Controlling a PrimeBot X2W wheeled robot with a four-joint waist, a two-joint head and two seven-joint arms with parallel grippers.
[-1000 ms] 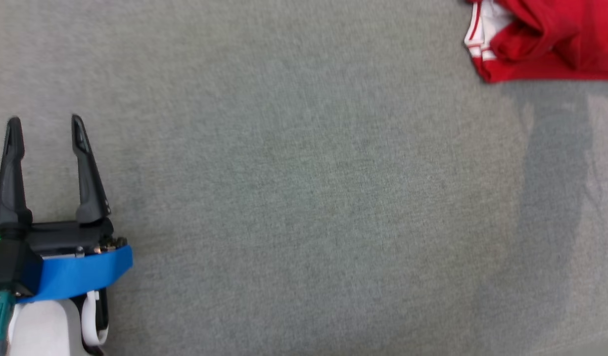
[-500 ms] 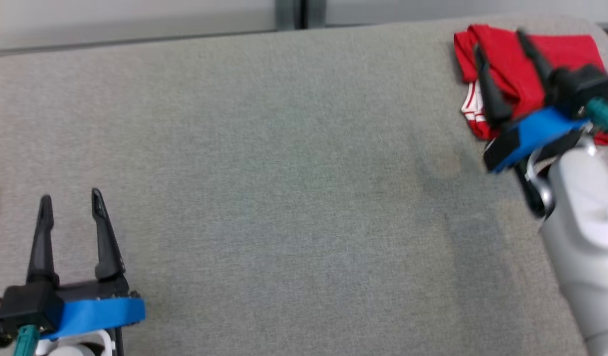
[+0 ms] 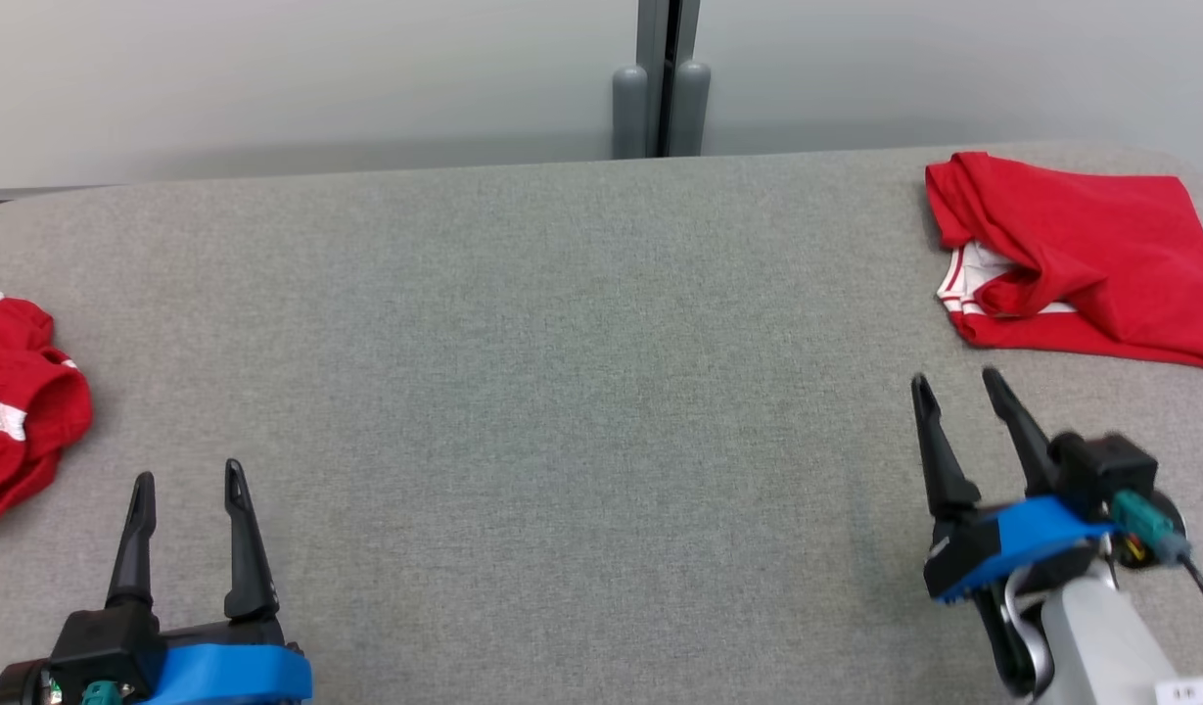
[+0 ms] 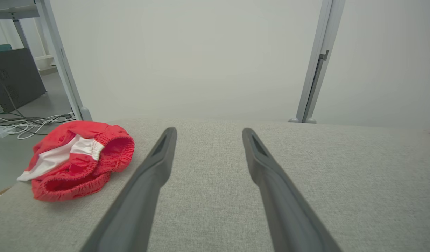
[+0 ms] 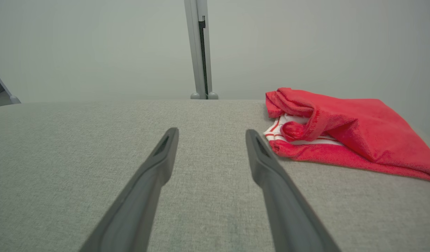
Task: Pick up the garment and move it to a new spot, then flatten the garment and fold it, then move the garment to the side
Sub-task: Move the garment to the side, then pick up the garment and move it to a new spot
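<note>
At the far left edge of the grey fabric-covered table [image 3: 581, 392] lies a crumpled red fabric garment [image 3: 14, 411] with white panels and gathered elastic hems. It is bunched into a loose heap and nothing touches it. Just to its right, near the front edge, the left gripper [image 3: 188, 471] hovers with its two dark fingers spread wide and nothing between them. In the left wrist view the heap sits off to the side of those fingers, apart from them. Behind the table's middle, a grey metal post [image 3: 660, 88] stands against the pale wall. Further right, the right gripper [image 3: 954, 377] is likewise spread wide and empty. Its fingers point toward, but stop short of, a folded red fabric garment [image 3: 1081, 255] with white stripes, lying fairly flat near the far right corner.

The folded piece looks finished: flattened, folded and set aside. If so, the crumpled heap is probably the garment now in question. For that one everything remains: picking it up, carrying it to the open middle, spreading, folding and moving it aside. With both grippers empty, no pick has begun.
</note>
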